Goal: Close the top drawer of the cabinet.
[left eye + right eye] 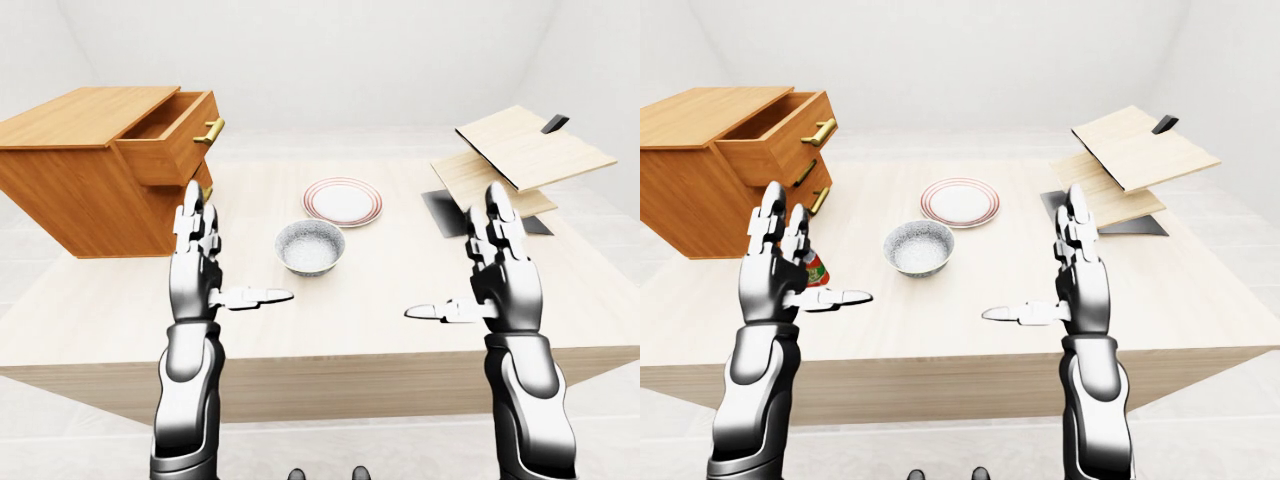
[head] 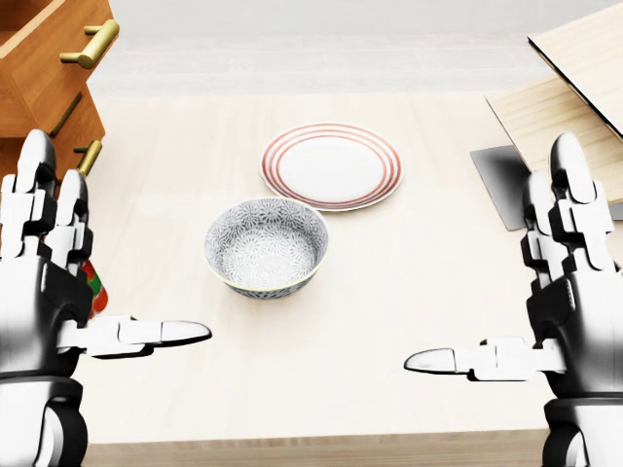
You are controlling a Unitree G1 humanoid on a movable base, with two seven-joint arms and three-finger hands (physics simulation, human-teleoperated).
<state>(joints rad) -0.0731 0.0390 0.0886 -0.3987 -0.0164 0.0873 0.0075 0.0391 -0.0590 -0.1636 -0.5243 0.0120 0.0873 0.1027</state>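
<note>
The wooden cabinet (image 1: 70, 190) stands on the table at the left of the left-eye view. Its top drawer (image 1: 172, 138) is pulled out, with a brass handle (image 1: 210, 131) on its face. A second brass handle below it shows in the head view (image 2: 88, 156). My left hand (image 1: 235, 250) is open and raised upright, below and just right of the cabinet's lower corner, not touching it. My right hand (image 1: 455, 252) is open and raised at the right, far from the cabinet. Both hands are empty.
A patterned grey bowl (image 1: 310, 247) and a red-rimmed plate (image 1: 343, 201) sit mid-table (image 1: 400, 290). A small red and green object (image 1: 816, 270) stands behind my left hand. Tilted wooden boards (image 1: 530, 150) and a dark mat (image 1: 445, 212) lie at the right.
</note>
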